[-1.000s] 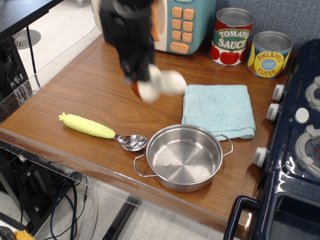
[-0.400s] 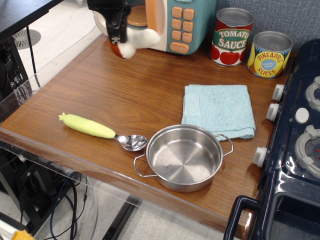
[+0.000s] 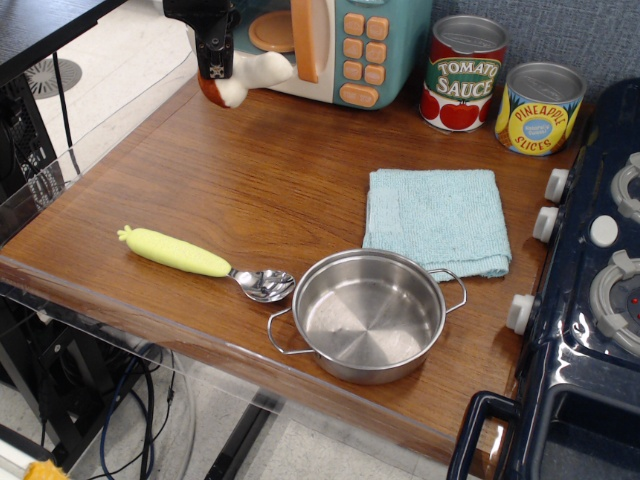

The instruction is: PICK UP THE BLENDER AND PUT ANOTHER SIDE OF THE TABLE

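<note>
Only the one camera view looks down on the table (image 3: 250, 190). At its far left corner the black gripper (image 3: 215, 72) hangs just above the wood, and the blender (image 3: 243, 78), a plush mushroom toy, sits pinched at its tip, white stem pointing right and reddish cap low on the left. The jaws look clamped on the toy, though the dark fingers blur together there. Behind it, along the far edge, stands a toy microwave (image 3: 340, 45), then a tomato sauce can (image 3: 465, 72) and a pineapple can (image 3: 538, 106). A blue cloth (image 3: 435, 215) lies near the right edge beside the toy stove (image 3: 590, 300). By the near edge rest a steel pot (image 3: 368, 315) and a yellow-handled spoon (image 3: 205, 262), bowl almost touching the pot's handle.
</note>
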`<act>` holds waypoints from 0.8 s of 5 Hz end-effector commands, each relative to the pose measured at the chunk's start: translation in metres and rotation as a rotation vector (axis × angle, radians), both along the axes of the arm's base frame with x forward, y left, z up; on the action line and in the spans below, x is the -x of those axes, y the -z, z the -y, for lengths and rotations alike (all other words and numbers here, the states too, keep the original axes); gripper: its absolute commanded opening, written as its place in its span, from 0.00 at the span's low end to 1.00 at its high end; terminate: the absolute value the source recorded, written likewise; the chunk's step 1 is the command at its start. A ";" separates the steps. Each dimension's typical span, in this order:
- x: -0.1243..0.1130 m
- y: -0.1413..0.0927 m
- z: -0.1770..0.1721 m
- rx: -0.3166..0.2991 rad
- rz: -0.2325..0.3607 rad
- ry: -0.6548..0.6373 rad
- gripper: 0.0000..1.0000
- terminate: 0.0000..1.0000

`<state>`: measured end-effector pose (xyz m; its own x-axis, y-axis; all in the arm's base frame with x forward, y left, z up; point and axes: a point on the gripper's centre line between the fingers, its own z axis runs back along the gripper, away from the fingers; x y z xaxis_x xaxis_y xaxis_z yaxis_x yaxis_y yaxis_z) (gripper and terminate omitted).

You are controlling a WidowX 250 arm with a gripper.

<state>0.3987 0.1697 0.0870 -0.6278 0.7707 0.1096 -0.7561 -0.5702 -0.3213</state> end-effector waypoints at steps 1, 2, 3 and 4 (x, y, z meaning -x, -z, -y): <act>-0.006 0.002 -0.030 -0.026 -0.013 -0.042 0.00 0.00; -0.009 0.011 -0.034 -0.026 -0.039 -0.050 0.00 0.00; -0.010 0.010 -0.035 -0.041 -0.077 -0.046 1.00 0.00; -0.009 0.001 -0.033 -0.046 -0.048 -0.050 1.00 0.00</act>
<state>0.4124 0.1970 0.0493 -0.6459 0.7368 0.1996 -0.7615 -0.6038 -0.2354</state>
